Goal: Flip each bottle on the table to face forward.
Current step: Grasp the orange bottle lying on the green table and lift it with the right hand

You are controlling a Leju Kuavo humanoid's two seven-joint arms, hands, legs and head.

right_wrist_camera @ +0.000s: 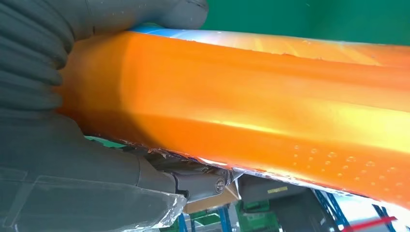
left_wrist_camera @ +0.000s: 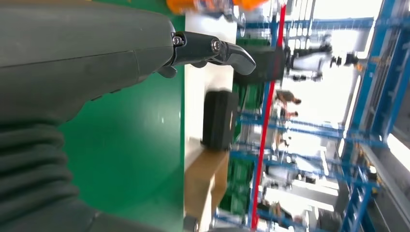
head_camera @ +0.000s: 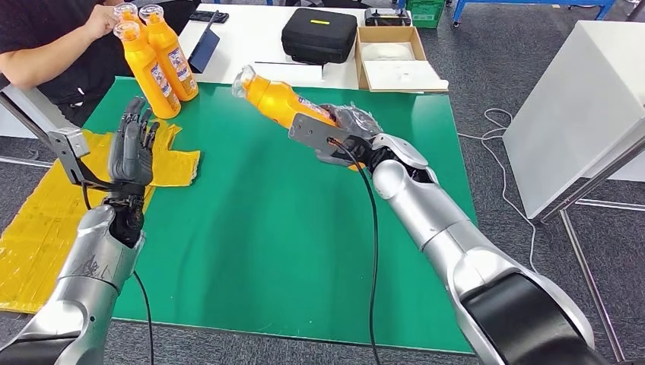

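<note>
One orange bottle [head_camera: 278,99] lies tilted in the gripping right hand [head_camera: 346,137] above the green mat [head_camera: 266,228], seemingly mid-turn, while the left hand [head_camera: 131,148], fingers spread, holds nothing.

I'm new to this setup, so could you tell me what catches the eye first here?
The robot's right hand grips a tilted orange plastic bottle above the green table mat. At the mat's far left corner stand three upright orange bottles, a person's hand on one cap. The left hand is raised, empty.
</note>
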